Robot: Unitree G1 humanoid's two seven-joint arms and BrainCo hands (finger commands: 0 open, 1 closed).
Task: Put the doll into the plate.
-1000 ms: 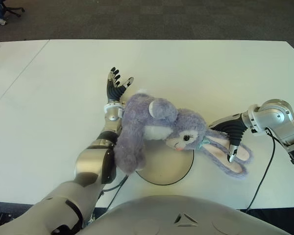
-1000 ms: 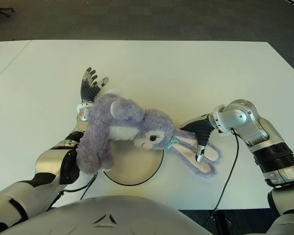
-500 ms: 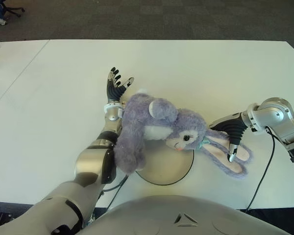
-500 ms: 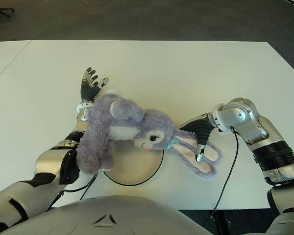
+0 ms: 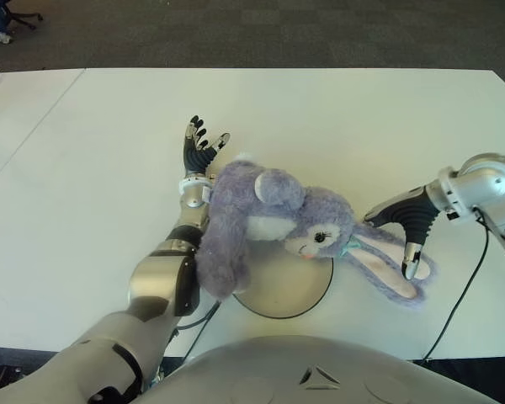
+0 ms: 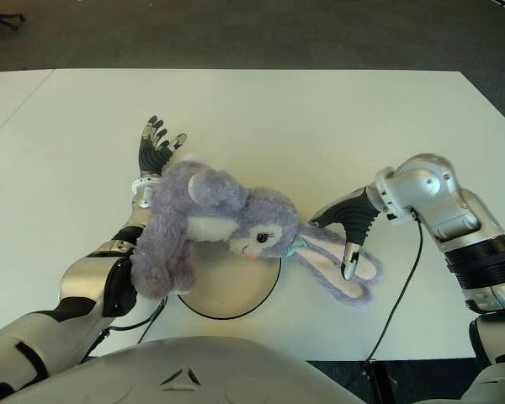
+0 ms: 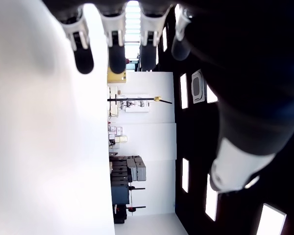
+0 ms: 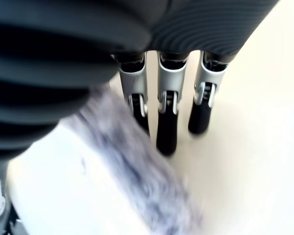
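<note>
- On the white table (image 5: 337, 126), near its front edge, left to right:
- Left hand (image 5: 199, 145): lies out flat beyond the doll's back, palm facing right, fingers (image 7: 83, 51) spread straight and holding nothing. Forearm runs under or against the doll's body; contact there cannot be told.
- Round cream plate with dark rim (image 5: 290, 290): holds only part of the doll. Bare plate shows below the chin.
- Fluffy lavender plush rabbit doll (image 5: 261, 215): sprawled across the plate's far-left rim. Head over the plate, face turned toward the robot; body and one leg hang off the left side onto the left forearm; long pink-lined ears (image 5: 383, 263) trail off the right side onto the table.
- Right hand (image 5: 408, 231): just above the ears, fingers (image 8: 166, 122) straight, side by side, pointing down, gripping nothing. In the right wrist view the purple fur lies beside the fingertips; touching or not, cannot tell.
- Against half a second ago: right hand has moved rightward and lifted a little, fingertip now near the ears' outer end. Doll, plate and left hand unchanged.
</note>
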